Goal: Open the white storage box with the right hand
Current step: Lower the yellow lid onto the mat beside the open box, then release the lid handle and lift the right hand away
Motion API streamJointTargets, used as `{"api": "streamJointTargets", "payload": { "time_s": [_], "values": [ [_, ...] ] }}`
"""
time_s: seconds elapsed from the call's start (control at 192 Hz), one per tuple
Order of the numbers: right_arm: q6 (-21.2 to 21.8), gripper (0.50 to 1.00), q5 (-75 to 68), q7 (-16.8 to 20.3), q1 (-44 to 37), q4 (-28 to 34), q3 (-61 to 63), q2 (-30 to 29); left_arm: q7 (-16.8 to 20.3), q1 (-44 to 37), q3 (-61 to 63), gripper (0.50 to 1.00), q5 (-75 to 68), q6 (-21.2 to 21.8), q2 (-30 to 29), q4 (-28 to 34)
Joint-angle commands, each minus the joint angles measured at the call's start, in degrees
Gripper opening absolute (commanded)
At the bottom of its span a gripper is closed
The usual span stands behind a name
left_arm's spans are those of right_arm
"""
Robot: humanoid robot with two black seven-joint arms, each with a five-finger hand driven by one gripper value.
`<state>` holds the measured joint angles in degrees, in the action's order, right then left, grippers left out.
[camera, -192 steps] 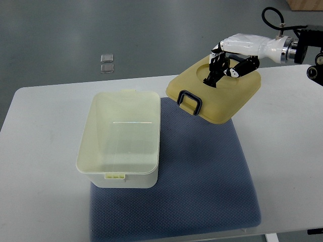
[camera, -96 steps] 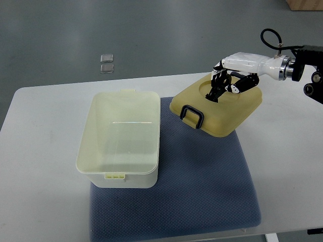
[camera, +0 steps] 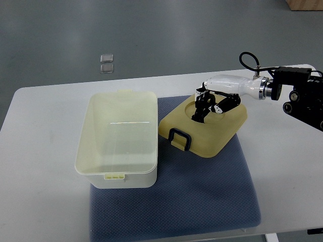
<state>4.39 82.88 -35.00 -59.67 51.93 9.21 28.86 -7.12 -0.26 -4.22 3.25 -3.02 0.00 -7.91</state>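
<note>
The white storage box stands open and empty on the left part of the blue mat. Its pale yellow lid, with a dark handle at its near edge, is held just above the mat to the right of the box. My right hand comes in from the right edge and is shut on the lid, fingers curled into the hollow in its top. The left arm does not show.
The white table carries the mat. Its far edge runs behind the box. Two small clear squares lie on the grey floor beyond. The right arm's black wrist and cable hang over the table's right side.
My right hand has carried the lid down and to the left, from tilted over the table's far right part to just above the mat beside the box.
</note>
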Motion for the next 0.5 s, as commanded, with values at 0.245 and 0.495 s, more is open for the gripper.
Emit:
{"api": "streamJointTargets", "payload": {
  "time_s": [0.245,0.495],
  "values": [
    [-0.5,0.895,-1.2,0.0,1.9,0.0,0.6,-1.3,0.0,0.0,0.0,1.000,0.0,0.0,0.0,0.0],
    [0.4,0.917,-11.0,0.0,1.7,0.1,4.3,-0.9,0.0,0.0,0.0,1.000,0.0,0.0,0.0,0.0]
  ]
}}
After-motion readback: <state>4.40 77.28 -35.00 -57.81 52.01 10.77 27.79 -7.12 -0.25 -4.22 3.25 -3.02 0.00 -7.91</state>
